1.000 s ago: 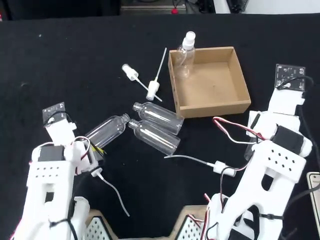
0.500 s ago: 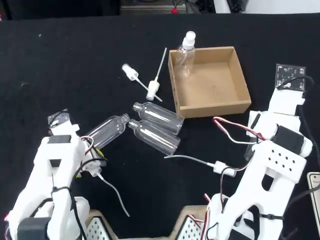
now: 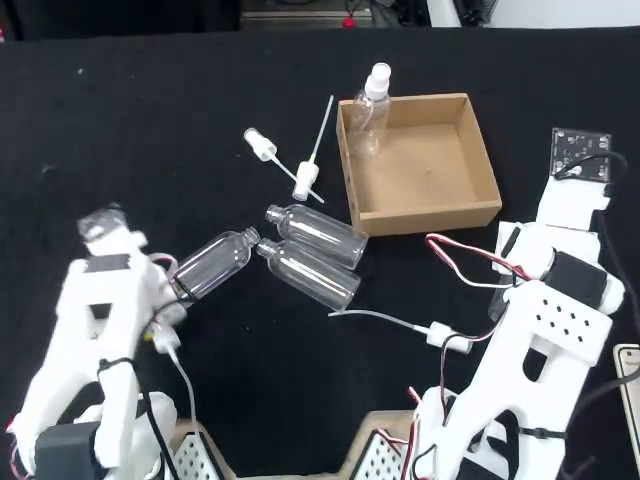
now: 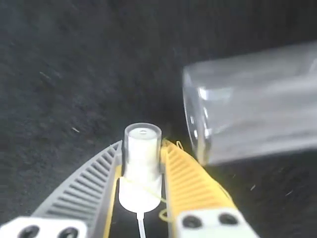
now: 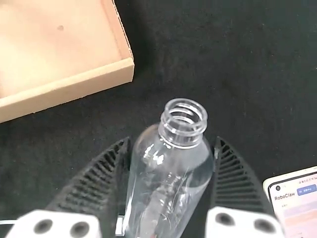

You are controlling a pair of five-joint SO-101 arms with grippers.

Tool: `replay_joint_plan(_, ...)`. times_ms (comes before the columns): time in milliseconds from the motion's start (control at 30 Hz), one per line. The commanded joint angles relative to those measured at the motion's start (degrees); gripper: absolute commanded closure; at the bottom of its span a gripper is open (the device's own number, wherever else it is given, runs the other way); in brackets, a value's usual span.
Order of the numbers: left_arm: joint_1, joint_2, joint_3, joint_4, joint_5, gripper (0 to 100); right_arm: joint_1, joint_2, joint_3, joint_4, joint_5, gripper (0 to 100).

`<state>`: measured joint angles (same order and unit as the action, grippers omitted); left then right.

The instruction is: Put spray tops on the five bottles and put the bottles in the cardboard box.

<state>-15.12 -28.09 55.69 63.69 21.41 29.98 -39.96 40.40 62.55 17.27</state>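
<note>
One spray top [image 4: 142,166] in left gripper [image 4: 142,145].

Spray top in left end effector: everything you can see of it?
The spray top is white, plastic by its look: a round head with a small centre hole, a wider collar behind it, and a thin dip tube trailing back. The left end effector clamps it between its fingers, one grey, one yellow. The base of a clear bottle lies close by, apart from it.
</note>
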Motion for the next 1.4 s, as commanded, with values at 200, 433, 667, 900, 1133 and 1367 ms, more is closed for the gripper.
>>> replay_joint_plan(200,-32.9,0.6,-17.5,-11.5,-25.7,94,-0.7,-1.7,-0.1,0.4,-0.4,81.2)
replay_joint_plan(433,-36.4,3.6,-11.6,-16.3,-31.1,90,-5.4,-1.9,1.2,0.4,-0.4,81.2)
replay_joint_plan(667,-40.7,15.6,-19.6,-15.5,-35.3,79,-5.9,-2.0,1.7,0.3,-0.4,81.2)
replay_joint_plan(900,-40.0,22.9,-33.7,5.0,-44.5,79,-6.1,-2.0,1.6,0.2,-0.4,81.2)
replay_joint_plan(1133,-38.0,36.1,-41.0,7.6,-44.8,79,-5.8,-2.0,1.6,0.4,-0.4,81.2)
replay_joint_plan(1367,-40.2,37.3,-46.3,8.2,-53.4,79,-5.9,-2.0,1.7,0.4,-0.4,81.2)
